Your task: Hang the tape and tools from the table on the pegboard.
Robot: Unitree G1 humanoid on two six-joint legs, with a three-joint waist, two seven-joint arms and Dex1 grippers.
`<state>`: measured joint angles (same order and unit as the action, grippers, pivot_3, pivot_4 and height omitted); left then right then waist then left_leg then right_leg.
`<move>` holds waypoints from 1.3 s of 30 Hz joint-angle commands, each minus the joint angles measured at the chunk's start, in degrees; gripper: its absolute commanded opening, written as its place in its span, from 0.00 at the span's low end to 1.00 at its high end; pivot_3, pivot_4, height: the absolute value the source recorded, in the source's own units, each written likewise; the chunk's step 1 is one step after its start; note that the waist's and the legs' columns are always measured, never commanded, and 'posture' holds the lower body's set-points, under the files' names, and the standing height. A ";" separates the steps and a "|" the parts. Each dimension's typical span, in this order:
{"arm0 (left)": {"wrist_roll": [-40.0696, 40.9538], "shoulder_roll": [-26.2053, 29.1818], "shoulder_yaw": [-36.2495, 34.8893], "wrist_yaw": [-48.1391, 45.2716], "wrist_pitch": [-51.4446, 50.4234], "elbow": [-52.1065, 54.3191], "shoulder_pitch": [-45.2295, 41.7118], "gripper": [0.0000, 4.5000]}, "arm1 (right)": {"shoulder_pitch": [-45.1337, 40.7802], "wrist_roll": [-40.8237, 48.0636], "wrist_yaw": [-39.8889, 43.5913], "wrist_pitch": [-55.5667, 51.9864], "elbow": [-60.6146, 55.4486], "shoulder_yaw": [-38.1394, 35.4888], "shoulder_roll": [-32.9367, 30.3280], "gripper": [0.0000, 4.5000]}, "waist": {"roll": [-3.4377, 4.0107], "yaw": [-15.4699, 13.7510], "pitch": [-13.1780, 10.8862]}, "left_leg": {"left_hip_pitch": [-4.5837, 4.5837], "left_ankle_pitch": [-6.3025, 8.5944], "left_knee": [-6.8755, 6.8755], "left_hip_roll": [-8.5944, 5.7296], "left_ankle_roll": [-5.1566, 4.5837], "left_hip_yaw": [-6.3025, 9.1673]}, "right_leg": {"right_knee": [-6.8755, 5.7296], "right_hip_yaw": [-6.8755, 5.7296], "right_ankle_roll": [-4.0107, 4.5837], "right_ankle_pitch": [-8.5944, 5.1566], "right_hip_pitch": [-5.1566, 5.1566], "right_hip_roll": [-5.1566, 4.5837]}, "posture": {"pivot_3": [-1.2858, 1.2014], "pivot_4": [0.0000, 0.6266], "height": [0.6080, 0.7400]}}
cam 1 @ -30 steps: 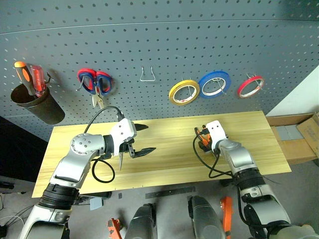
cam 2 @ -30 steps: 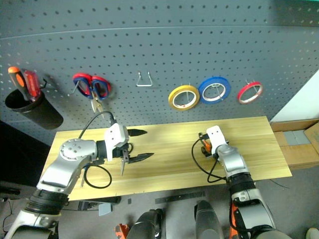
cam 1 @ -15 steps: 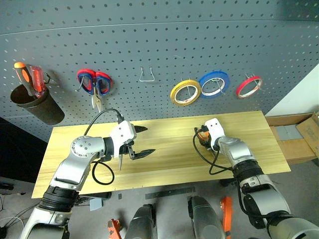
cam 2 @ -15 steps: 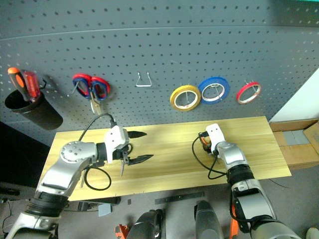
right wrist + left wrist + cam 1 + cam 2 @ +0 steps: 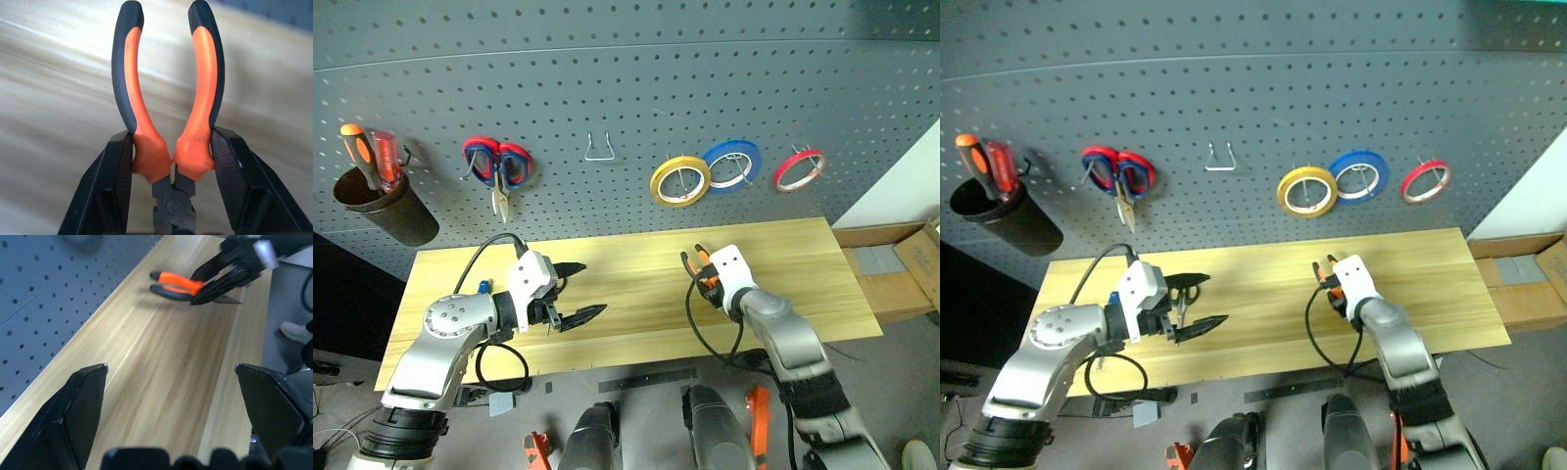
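- Your right gripper (image 5: 171, 161) is clamped on the pliers (image 5: 168, 103) near the pivot, handles pointing away, over the table (image 5: 636, 284).
- Your left gripper (image 5: 570, 294) is spread wide, empty, above the table's left part.
- Yellow tape (image 5: 680, 181) hangs on the pegboard (image 5: 626, 88) above the table.

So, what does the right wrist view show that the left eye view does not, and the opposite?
Right wrist view: the black fingers of the right tool press the handle bases on both sides, handles spread apart.

Left eye view: the dark grey pegboard with the yellow tape ring already hanging, and the open left tool.

Both: the orange-and-black-handled pliers over the light wood-plank table.
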<state>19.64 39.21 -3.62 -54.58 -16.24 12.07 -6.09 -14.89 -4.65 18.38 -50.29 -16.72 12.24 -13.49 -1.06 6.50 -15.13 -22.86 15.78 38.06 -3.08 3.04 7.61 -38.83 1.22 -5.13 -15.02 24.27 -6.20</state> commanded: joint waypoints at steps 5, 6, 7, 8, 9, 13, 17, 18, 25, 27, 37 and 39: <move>5.84 -1.47 -8.25 4.30 -1.41 4.64 3.09 1.00 | 4.21 -2.31 -1.89 -2.87 -24.88 11.02 -0.66 0.41 | -0.06 -0.24 0.04 | 0.04 0.00 0.02 0.01 0.01 -0.01 | -0.02 -0.01 0.00 0.00 -0.03 0.00 | 0.48 0.34 1.00; 6.48 -1.98 -9.36 5.24 -1.40 4.80 3.33 1.00 | 2.66 -2.85 -2.80 -2.34 -25.30 11.39 0.24 0.41 | -0.07 -0.24 0.05 | 0.06 -0.01 0.02 0.02 0.02 0.00 | -0.05 -0.02 0.00 0.00 -0.04 0.00 | 0.48 0.34 1.00; 7.29 -2.40 -10.35 6.03 -1.74 5.06 3.59 1.00 | 0.37 -3.22 -3.72 -1.61 -24.88 11.19 1.48 0.41 | -0.07 -0.25 0.05 | 0.07 -0.03 0.02 0.04 0.05 0.00 | -0.07 -0.05 0.01 0.01 -0.05 0.01 | 0.48 0.34 1.00; 7.54 -2.69 -10.95 6.80 -1.78 5.22 3.72 1.00 | -1.81 -3.24 -4.47 -1.20 -24.13 10.60 2.81 0.41 | -0.08 -0.27 0.06 | 0.09 -0.05 0.02 0.04 0.08 0.00 | -0.08 -0.05 0.03 0.02 -0.05 0.01 | 0.48 0.34 1.00; 7.81 -3.03 -11.47 7.53 -1.97 5.37 3.75 1.00 | -3.81 -3.11 -5.02 -0.78 -23.15 9.89 3.96 0.41 | -0.10 -0.44 0.07 | 0.10 -0.08 0.02 0.03 0.11 0.01 | -0.09 -0.06 0.07 0.05 -0.05 0.01 | 0.48 0.34 1.00; 10.85 -3.57 -13.44 9.48 -4.41 7.78 4.51 1.00 | -14.04 -2.61 -6.66 4.05 -16.01 7.27 8.04 0.41 | -0.26 -1.05 0.19 | 0.13 -0.19 -0.01 0.09 0.27 0.06 | -0.12 -0.22 0.17 0.11 -0.08 0.08 | 0.49 0.33 1.00; 12.39 -4.55 -16.38 12.50 -4.59 9.08 5.19 1.00 | -21.54 -1.41 -7.47 8.84 -9.33 4.81 11.61 0.41 | -0.36 -1.74 0.26 | 0.10 -0.22 -0.06 0.17 0.32 0.03 | -0.08 -0.25 0.21 0.11 -0.05 0.13 | 0.51 0.32 1.00; 13.21 -4.97 -17.77 13.38 -4.66 9.27 5.65 1.00 | -23.79 -0.81 -7.30 11.19 -7.46 4.49 12.81 0.41 | -0.37 -1.78 0.27 | 0.10 -0.24 -0.07 0.19 0.36 0.02 | -0.04 -0.25 0.22 0.11 -0.05 0.14 | 0.51 0.32 1.00; 15.84 -5.89 -20.84 13.53 -2.87 9.84 6.55 1.00 | -33.46 1.29 -7.80 21.90 4.30 2.68 18.24 0.41 | -0.55 -1.95 0.55 | 0.06 -0.31 -0.17 0.52 0.56 -0.05 | 0.03 -0.26 0.29 0.13 0.07 0.36 | 0.52 0.29 1.00; 15.99 -5.92 -20.64 13.62 -2.81 10.22 6.68 1.00 | -36.93 1.83 -8.29 25.12 8.65 1.86 19.99 0.41 | -0.61 -2.05 0.61 | 0.06 -0.31 -0.17 0.55 0.57 -0.08 | 0.04 -0.26 0.34 0.15 0.07 0.41 | 0.53 0.28 1.00; 16.08 -6.94 -18.45 15.34 -2.92 11.62 4.12 1.00 | -52.20 3.87 -8.75 48.01 36.36 -2.67 23.88 0.41 | -0.84 -3.10 0.82 | 0.09 -0.44 -0.18 0.77 0.79 -0.10 | -0.01 -0.27 0.60 0.30 0.12 0.77 | 0.55 0.26 1.00; 16.09 -7.00 -18.11 15.66 -2.98 11.78 3.71 1.00 | -54.14 3.65 -9.25 52.40 41.63 -3.15 23.99 0.41 | -0.85 -3.29 0.83 | 0.09 -0.45 -0.18 0.78 0.80 -0.11 | -0.01 -0.26 0.61 0.31 0.12 0.78 | 0.55 0.26 1.00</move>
<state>35.09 32.24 -21.64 -39.30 -20.18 21.73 -1.83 -66.14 -1.45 9.74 -2.85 23.74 10.24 8.81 -1.90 3.21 -14.30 -22.78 15.33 37.88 -2.30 3.85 7.50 -38.83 0.96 -4.52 -14.71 24.39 -5.42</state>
